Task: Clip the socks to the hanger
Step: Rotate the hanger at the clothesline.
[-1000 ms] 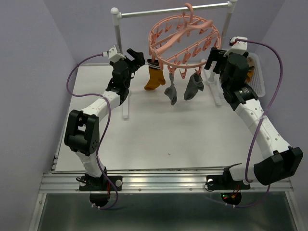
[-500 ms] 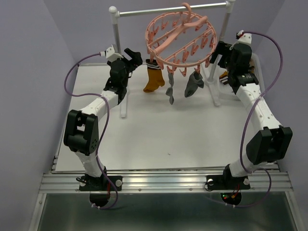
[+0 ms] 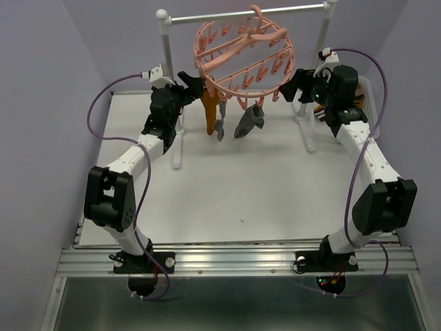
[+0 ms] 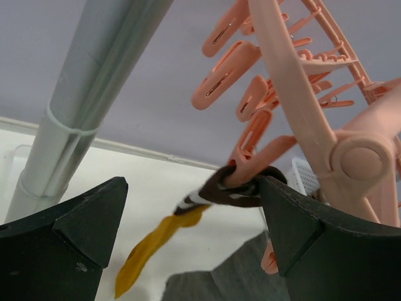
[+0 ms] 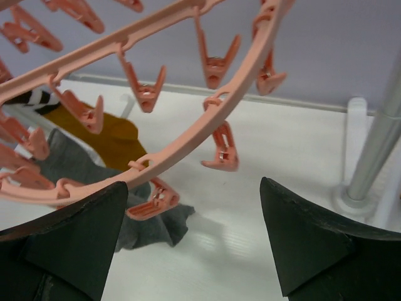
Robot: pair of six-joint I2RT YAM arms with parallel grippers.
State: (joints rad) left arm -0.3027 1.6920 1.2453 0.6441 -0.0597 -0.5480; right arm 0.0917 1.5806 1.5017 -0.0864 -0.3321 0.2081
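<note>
The white table [image 3: 227, 186] carries a rail stand [image 3: 241, 14], and the pink hanger [image 3: 234, 49] hangs tilted from the rail by its hook. Three socks are clipped on its near side: a mustard sock [image 3: 209, 110] with a brown cuff and two grey socks [image 3: 247, 123]. The left gripper [image 3: 187, 84] has its jaws wide apart; the cuff and its clip [image 4: 250, 147] lie between them, close to one finger, and nothing is gripped. The right gripper [image 3: 289, 84] also stands wide apart and holds nothing; the hanger ring crosses above one finger, and one free clip hangs between the jaws
</note>
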